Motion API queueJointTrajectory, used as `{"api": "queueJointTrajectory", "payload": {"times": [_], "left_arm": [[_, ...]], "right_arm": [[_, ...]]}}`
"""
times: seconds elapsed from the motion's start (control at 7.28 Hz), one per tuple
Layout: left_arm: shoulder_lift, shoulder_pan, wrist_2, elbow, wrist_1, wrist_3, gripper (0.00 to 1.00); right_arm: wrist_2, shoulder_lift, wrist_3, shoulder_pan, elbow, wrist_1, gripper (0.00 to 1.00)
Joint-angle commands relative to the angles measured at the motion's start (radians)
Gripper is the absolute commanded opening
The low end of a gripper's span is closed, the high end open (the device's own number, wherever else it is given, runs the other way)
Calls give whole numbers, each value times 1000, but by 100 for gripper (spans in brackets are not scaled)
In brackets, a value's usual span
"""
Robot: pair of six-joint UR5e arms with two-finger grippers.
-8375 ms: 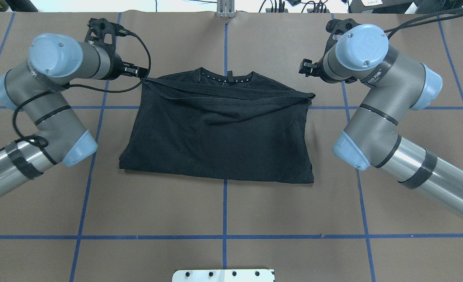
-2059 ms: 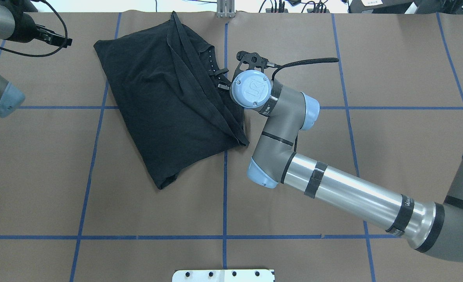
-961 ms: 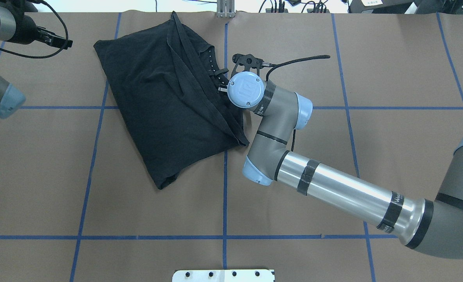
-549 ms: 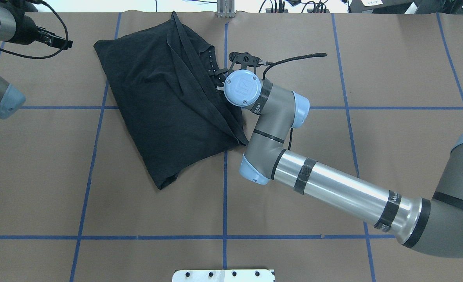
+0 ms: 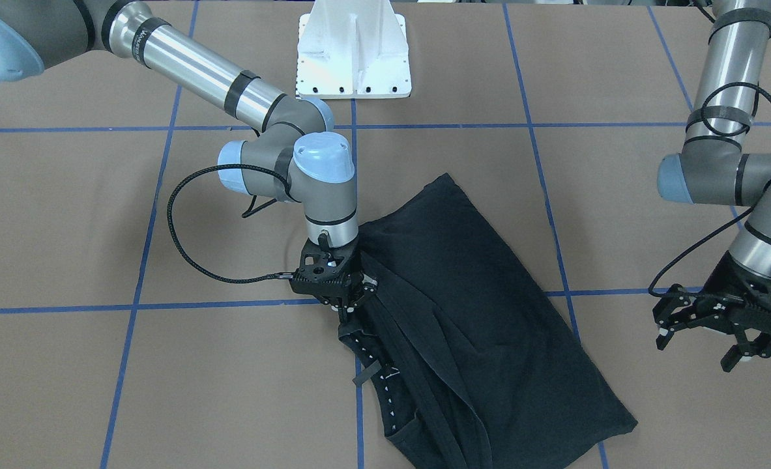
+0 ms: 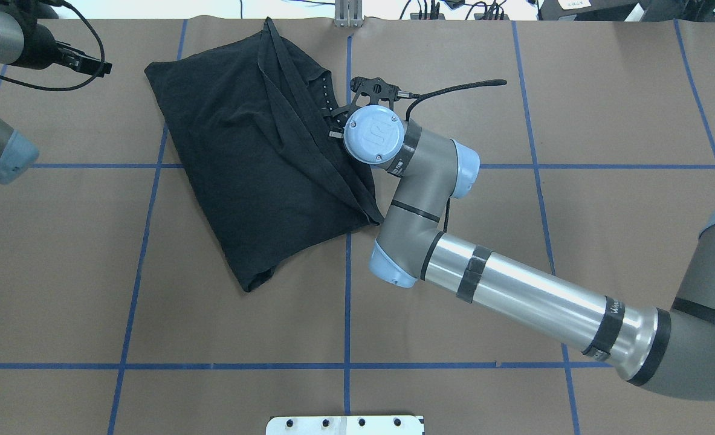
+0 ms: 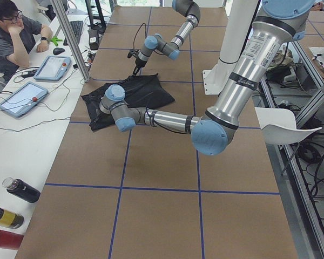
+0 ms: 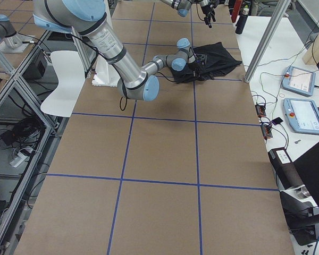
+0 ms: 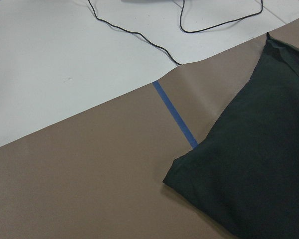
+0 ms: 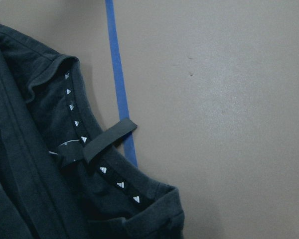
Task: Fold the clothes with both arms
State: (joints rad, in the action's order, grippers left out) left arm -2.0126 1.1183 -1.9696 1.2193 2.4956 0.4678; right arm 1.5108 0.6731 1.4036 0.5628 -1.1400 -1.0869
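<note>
Starting at the left of the overhead view, how was the left gripper?

Its fingers were spread wide with nothing between them. It hovered over the brown paper table, on the side opposite the white pedestal base and far to the robot's left of it, clear of the cloth.

And the T-shirt?

It lay flat on the table across from the base, mostly to the robot's left of it, with one corner reaching the far edge. It was plain black, folded into a rough rectangle set at a slant, and a hemmed band ran diagonally over the top layer. The collar faced the right arm. A row of small white triangles ran inside it, and a black loop crossed the neckline with its end over a blue tape line.

The right gripper?

It slanted down at the collar edge, farther from the base than its own elbow. Its tips were touching or just above the cloth. Whether they were apart or pinched on fabric, I could not tell.

Any containers?

A black bottle stood on the white side bench, well away from the base. Its contents could not be seen.
</note>
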Motion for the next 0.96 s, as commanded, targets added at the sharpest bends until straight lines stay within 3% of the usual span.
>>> {"api": "queueJointTrajectory", "payload": {"times": [0.0,0.27,0.41,0.82], "left_arm": [[6,-2,0,0,15,11,100],[6,-2,2,-1,16,11,100],[6,-2,0,-1,16,11,100],[6,-3,2,-1,16,12,100]], "right_arm": [[-7,153,6,-58,-216,-28,0],[-69,241,23,-165,-483,-233,0],[-92,265,47,-203,-539,-276,0],[-103,301,34,-212,-540,-272,0]]}}
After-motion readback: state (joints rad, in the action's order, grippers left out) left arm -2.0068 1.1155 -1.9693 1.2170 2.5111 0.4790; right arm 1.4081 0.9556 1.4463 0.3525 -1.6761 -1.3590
